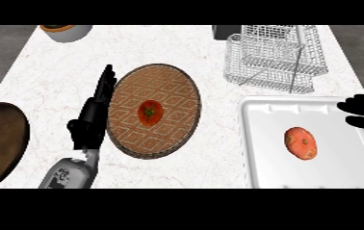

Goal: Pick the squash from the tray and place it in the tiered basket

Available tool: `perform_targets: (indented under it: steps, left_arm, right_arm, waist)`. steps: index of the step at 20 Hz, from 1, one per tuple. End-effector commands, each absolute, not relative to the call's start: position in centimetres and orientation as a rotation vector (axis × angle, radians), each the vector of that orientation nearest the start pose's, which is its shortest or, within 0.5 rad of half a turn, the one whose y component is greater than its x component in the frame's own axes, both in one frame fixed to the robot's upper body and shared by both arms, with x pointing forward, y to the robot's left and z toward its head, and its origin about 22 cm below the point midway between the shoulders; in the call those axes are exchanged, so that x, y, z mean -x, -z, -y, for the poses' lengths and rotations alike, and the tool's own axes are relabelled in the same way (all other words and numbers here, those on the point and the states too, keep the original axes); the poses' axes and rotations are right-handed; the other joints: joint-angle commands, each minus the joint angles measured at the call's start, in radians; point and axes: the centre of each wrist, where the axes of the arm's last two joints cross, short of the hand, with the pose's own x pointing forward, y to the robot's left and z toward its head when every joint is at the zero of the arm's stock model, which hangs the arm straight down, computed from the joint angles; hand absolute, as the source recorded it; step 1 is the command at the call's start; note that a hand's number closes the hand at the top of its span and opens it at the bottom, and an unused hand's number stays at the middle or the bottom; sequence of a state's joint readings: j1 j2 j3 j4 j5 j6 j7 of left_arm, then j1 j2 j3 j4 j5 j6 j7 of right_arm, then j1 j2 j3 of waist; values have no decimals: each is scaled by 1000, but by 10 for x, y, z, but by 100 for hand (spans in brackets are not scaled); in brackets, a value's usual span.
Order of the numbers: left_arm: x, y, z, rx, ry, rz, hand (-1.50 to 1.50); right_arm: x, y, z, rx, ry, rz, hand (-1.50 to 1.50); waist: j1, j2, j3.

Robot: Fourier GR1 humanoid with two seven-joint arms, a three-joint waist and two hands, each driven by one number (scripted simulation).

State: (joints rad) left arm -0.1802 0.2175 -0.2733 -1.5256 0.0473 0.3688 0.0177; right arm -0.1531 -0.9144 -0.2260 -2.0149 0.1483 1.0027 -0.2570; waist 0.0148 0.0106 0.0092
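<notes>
The squash [301, 143], orange-red and oval, lies in the white tray [263, 128] at the lower right. At the back right stands the wire tiered basket [274, 56], a little beyond the tray's far edge. My right hand [353, 109] shows only partly at the view's right edge, over the tray's far right side and apart from the squash. My left hand [92, 113] is open with straight fingers pointing away, resting beside the left rim of a round patterned plate.
The round patterned plate [171, 87] at the centre carries a red tomato-like fruit [149, 112]. A bowl [65, 31] stands at the back left. A dark brown round board [8, 142] juts in from the left edge.
</notes>
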Motion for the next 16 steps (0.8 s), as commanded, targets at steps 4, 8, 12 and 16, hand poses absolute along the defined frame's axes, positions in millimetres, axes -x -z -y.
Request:
perform_targets:
  steps: [4, 8, 12, 16]
  left_arm:
    - [-272, -27, -198, -180, 125, 1674, 0]
    - [-277, -31, -187, -160, 114, 1687, 0]
    - [-274, -27, -186, -195, 118, 1665, 0]
    - [-279, -42, -199, -151, 120, 1674, 0]
  right_arm:
    - [-231, -243, 356, 106, -1901, 1443, -150]
    - [-235, -204, 366, 126, -1971, 1452, -150]
    - [-236, -182, 383, 128, -2081, 1544, -150]
    - [-244, -149, 414, 177, -2115, 1538, -150]
  waist:
    - [4, 0, -2]
    - [0, 1, -3]
    - [2, -2, -4]
    - [13, -3, -7]
